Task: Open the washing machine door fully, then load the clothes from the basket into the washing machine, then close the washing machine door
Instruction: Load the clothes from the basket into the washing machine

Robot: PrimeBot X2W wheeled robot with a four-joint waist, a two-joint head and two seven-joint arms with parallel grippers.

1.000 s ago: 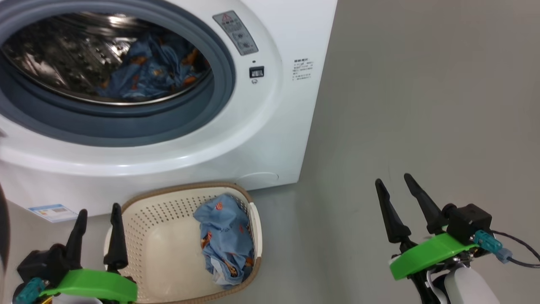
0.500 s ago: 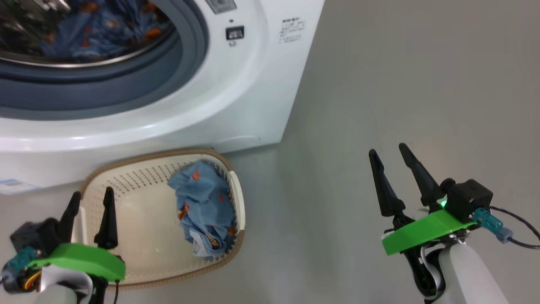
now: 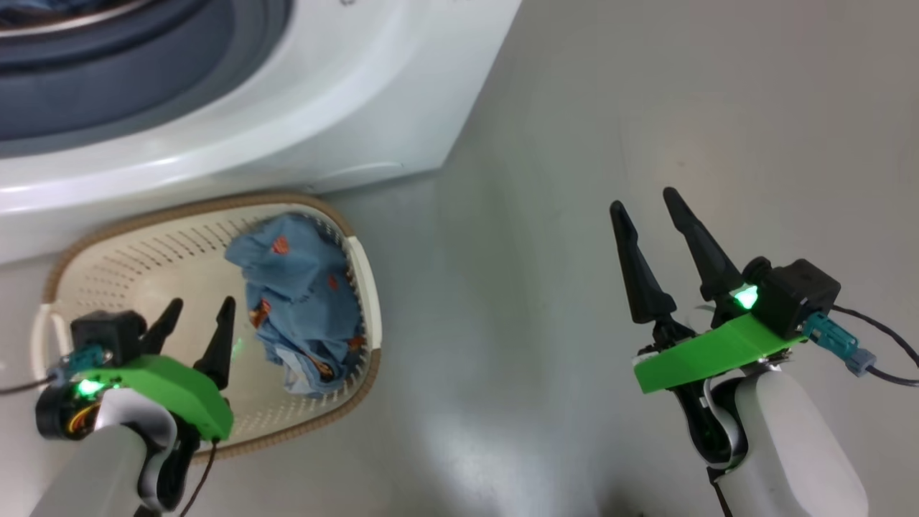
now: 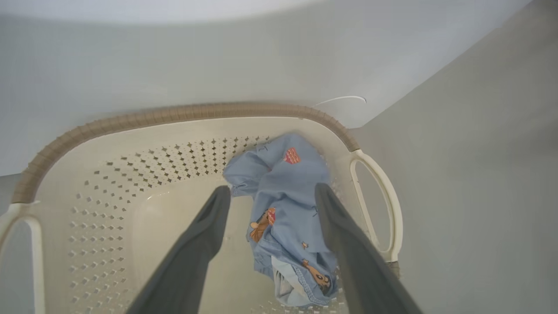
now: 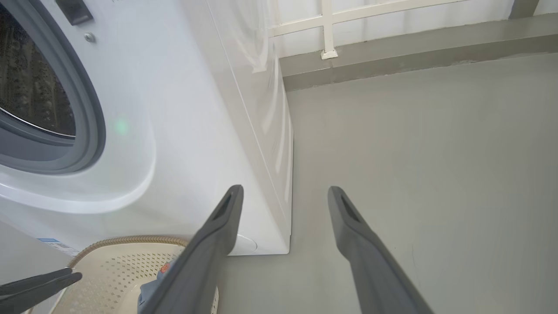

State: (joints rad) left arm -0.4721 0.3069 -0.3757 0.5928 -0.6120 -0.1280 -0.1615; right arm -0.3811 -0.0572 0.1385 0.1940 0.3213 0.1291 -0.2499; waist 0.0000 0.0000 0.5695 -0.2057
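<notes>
As our left gripper (image 3: 202,301) hangs spread over the basket (image 3: 179,210), the blue printed garment (image 3: 294,287) lies crumpled against its right wall: soft, light, limp. We judge its raised middle fold the best pinch.

The left tool (image 3: 202,303) and right tool (image 3: 643,200) each have two long tapered black fingers (image 3: 639,280) on a bright green plate (image 3: 707,352), a black camera box (image 3: 800,294), teal connector (image 3: 826,334), dark cable (image 3: 887,332), green lamp (image 3: 747,296) and pale forearm (image 3: 786,445).

crumpled blue clothes (image 3: 298,301) lie in cream basket (image 3: 136,248) just before white washing machine (image 3: 323,93).
</notes>
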